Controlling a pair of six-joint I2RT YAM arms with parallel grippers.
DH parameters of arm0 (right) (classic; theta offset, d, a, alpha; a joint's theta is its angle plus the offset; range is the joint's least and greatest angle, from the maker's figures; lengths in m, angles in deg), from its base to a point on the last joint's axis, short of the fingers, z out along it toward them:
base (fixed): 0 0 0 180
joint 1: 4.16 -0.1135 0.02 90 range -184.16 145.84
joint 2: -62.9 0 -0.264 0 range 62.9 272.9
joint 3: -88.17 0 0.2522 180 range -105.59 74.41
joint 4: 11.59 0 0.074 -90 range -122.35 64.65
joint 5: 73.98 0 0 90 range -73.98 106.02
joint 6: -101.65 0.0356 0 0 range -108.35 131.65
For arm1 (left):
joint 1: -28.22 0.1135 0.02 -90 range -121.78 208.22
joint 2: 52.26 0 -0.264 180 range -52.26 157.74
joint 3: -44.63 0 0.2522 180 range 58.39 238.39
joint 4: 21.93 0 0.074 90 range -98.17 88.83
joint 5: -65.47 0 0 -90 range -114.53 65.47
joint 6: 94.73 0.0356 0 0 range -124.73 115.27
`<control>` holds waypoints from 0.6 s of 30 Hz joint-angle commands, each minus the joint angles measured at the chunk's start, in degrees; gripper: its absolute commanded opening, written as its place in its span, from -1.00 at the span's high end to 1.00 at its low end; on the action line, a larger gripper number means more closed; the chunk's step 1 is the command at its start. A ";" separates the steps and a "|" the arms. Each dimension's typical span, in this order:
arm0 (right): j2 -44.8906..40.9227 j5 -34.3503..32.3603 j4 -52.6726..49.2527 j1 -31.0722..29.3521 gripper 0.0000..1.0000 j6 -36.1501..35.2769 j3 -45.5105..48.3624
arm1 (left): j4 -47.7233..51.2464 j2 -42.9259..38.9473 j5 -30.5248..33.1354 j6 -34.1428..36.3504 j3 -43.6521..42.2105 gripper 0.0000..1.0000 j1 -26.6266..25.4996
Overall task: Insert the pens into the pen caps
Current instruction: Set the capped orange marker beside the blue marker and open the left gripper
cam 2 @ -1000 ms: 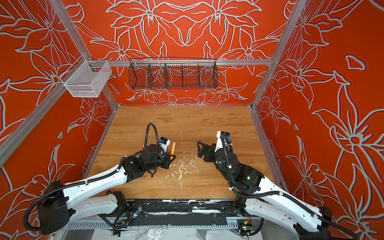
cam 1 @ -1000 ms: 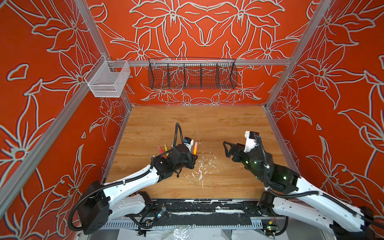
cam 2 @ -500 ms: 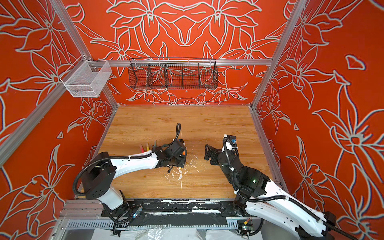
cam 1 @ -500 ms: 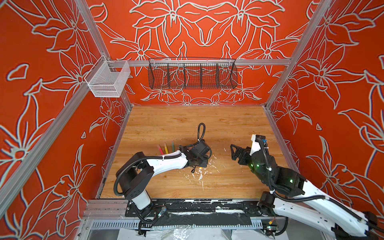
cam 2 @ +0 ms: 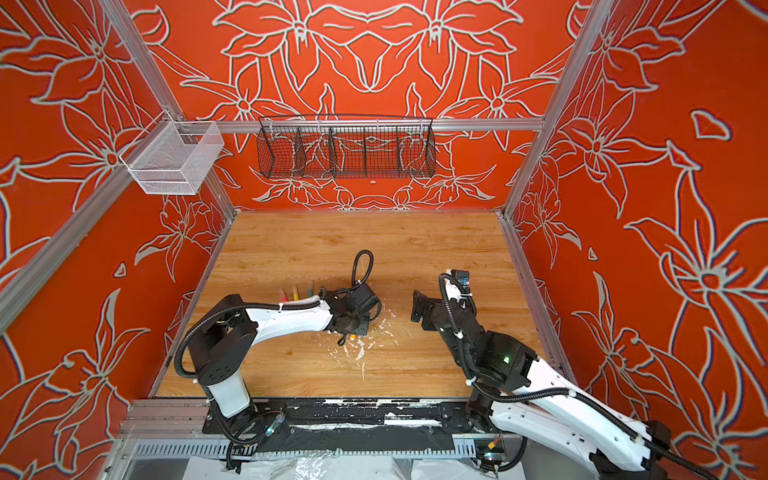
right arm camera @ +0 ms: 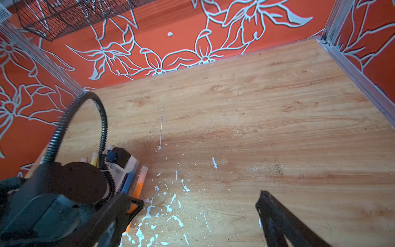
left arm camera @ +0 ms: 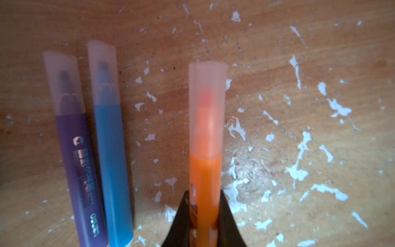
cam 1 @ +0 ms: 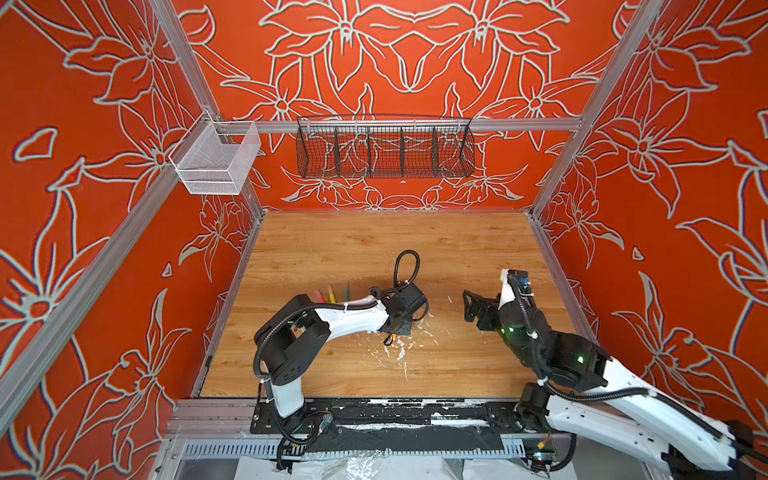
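Note:
My left gripper [left arm camera: 204,194] is shut on the orange pen [left arm camera: 205,171], whose tip sits inside a clear pen cap [left arm camera: 207,107]. It holds the pen low over the wood, beside a blue pen [left arm camera: 113,160] and a purple pen [left arm camera: 77,160], both capped and lying flat. In both top views the wrist hides this grip; only an orange bit [cam 2: 352,336] shows. Red-pink [cam 1: 320,296], yellow [cam 1: 332,294] and green [cam 1: 346,291] pens lie behind the left forearm. My right gripper [cam 1: 469,305] stands wide open and empty to the right, its fingers [right arm camera: 269,205] apart over flecked wood.
White paint flecks [cam 1: 399,353] scatter over the wooden floor in front of the left gripper. A black wire basket [cam 1: 384,151] hangs on the back wall and a white mesh basket [cam 1: 216,160] on the left rail. The left arm's cable loop [cam 1: 406,266] stands above its wrist.
The left gripper swung right and came down from holding the orange pen upright to holding it low beside the blue and purple pens. The right gripper drew back a little to the right and stayed open.

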 commanded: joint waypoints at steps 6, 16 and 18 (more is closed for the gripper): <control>-6.10 -5.75 5.68 0.28 -0.95 -8.63 2.71 | 4.28 4.30 4.47 -0.41 4.02 1.00 0.45; 5.84 0.45 14.36 0.50 -0.96 -25.13 -4.48 | 8.22 2.87 2.25 2.86 9.22 0.41 0.71; 6.71 2.96 21.45 0.45 -0.95 -33.00 -2.66 | 8.92 0.37 1.01 4.26 10.44 0.21 1.30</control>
